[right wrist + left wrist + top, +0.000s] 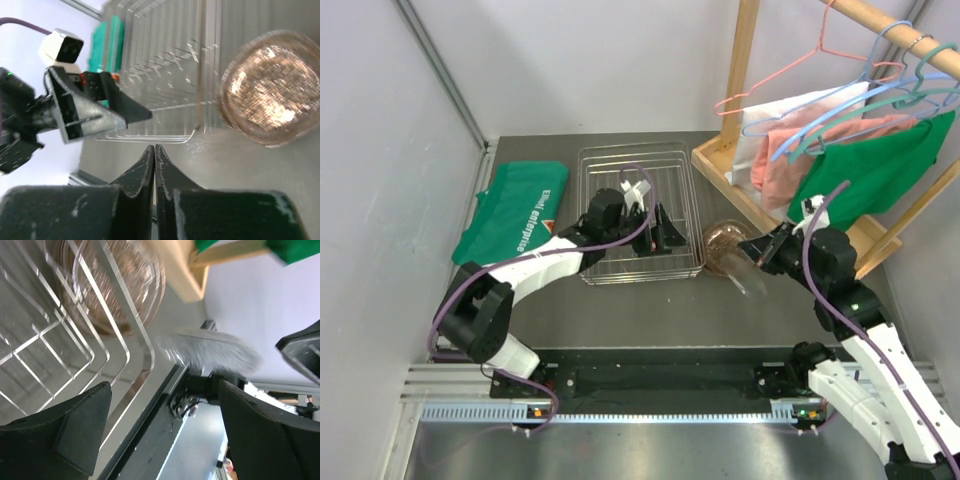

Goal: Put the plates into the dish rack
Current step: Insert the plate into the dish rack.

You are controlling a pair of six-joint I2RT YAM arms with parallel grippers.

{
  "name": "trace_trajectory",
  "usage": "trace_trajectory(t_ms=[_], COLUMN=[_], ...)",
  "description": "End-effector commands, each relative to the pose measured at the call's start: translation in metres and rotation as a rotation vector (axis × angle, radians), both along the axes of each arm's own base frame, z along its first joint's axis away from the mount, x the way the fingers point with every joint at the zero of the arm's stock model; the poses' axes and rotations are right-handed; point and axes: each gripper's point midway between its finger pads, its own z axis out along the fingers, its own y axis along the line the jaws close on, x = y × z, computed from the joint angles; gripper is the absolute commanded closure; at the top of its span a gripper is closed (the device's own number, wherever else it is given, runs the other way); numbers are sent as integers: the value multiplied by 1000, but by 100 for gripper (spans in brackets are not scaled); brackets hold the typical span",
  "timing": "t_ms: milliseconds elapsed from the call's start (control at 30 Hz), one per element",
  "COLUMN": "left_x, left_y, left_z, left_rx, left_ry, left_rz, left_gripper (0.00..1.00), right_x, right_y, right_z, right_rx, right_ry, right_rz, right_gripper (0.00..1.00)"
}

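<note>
The silver wire dish rack [640,160] stands at the table's middle; it also shows in the left wrist view [50,345] and the right wrist view [160,65]. A stack of brown-tinted textured plates [723,245] [115,285] [270,87] sits on the table just right of the rack. My left gripper [665,228] [164,387] is open and empty over the rack's right part, pointing right. My right gripper [752,255] [154,147] is shut, right of the rack's near corner. A blurred clear plate [752,282] [210,347] hangs from it above the table; the plate is hidden in the right wrist view.
A green bag [515,210] lies left of the rack. A wooden clothes stand [740,80] with hangers and hanging clothes [860,160] fills the back right, its base [720,165] close to the rack. The arms' mounting rail [640,385] runs along the near edge.
</note>
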Motion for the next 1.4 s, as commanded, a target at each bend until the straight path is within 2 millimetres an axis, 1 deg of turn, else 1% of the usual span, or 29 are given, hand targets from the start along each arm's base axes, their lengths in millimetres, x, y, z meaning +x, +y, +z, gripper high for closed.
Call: trace_trajectory(t_ms=[0, 33, 67, 100, 167, 200, 233, 300, 333, 400, 433, 467, 500, 533, 600, 667, 700, 733, 767, 800, 833, 867, 900, 967, 1033, 1100, 1167, 1300, 1367], left_x=[2, 2, -1, -1, -4, -5, -6, -9, -10, -11, -12, -13, -14, -13, -14, -13, -14, -14, -14, -14, -14, -13, -14, -14, -13, -11, -11, -9, -9], left_y=[-6, -4, -3, -4, -5, -5, -5, -4, -3, -1, -1, -1, 0, 1, 3, 5, 8, 9, 9, 10, 12, 12, 14, 17, 18, 20, 20, 20, 20], left_z=[13, 19, 17, 22, 19, 17, 16, 13, 14, 11, 12, 12, 13, 13, 13, 15, 10, 9, 10, 11, 9, 9, 10, 8, 8, 5, 4, -4, -5], left_rx=[-2, 0, 15, 15, 24, 25, 25, 28, 28, 38, 40, 41, 46, 50, 68, 81, 105, 111, 115, 121, 136, 144, 151, 168, 179, 199, 210, 241, 246], left_ry=[-53, -84, -69, -75, -66, -63, -59, -52, -55, -53, -53, -54, -55, -61, -72, -85, -78, -81, -87, -99, -93, -98, -107, -110, -130, -134, -133, -135, -142], left_rz=[-7, -7, -17, -27, -45, -48, -50, -55, -54, -51, -51, -55, -59, -59, -57, -53, -49, -51, -52, -54, -52, -48, -47, -42, -42, -41, -51, -68, -73], left_gripper=[5, 4, 4, 4, 4, 5, 5, 5, 5, 5, 5, 5, 5, 5, 5, 5, 5, 5, 5, 5, 5, 5, 5, 5, 4, 4, 4, 4, 4], right_x=[10, 9, 9, 7, 4, -1, -4, -6, -13, -19, -30, -34, -37, -37, -40, -37, -32, -32, -27, -26, -27, -22, -24, -22, -26, -26, -29, -34, -35], right_y=[0, -2, -4, -6, -11, -18, -24, -45, -59, -70, -85, -91, -91, -93, -108, -112, -122, -115, -116, -124, -130, -133, -135, -150, -164, -166, -168, -172, -169], right_z=[-14, -19, -23, -29, -37, -49, -55, -66, -78, -88, -101, -104, -107, -106, -108, -108, -113, -127, -133, -145, -154, -154, -155, -146, -146, -151, -162, -167, -172], right_rx=[-37, -52, -66, -79, -100, -134, -168, -245, -309, -368, -424, -441, -425, -423, -423, -382, -358, -318, -299, -300, -285, -280, -281, -312, -324, -303, -311, -310, -287], right_ry=[27, 40, 52, 71, 87, 139, 156, 189, 233, 287, 360, 391, 415, 421, 485, 531, 554, 603, 618, 669, 705, 694, 706, 696, 723, 742, 795, 840, 866], right_rz=[-23, -26, -34, -37, -53, -70, -85, -168, -209, -240, -284, -312, -328, -338, -430, -452, -485, -445, -445, -458, -478, -491, -496, -569, -634, -635, -637, -684, -675], right_gripper=[100, 100, 100, 100, 100, 100, 100, 100, 98, 76, 69, 56, 40, 39, 37, 35, 22, 18, 18, 17, 17, 17, 17, 17, 17, 16, 16, 13, 13])
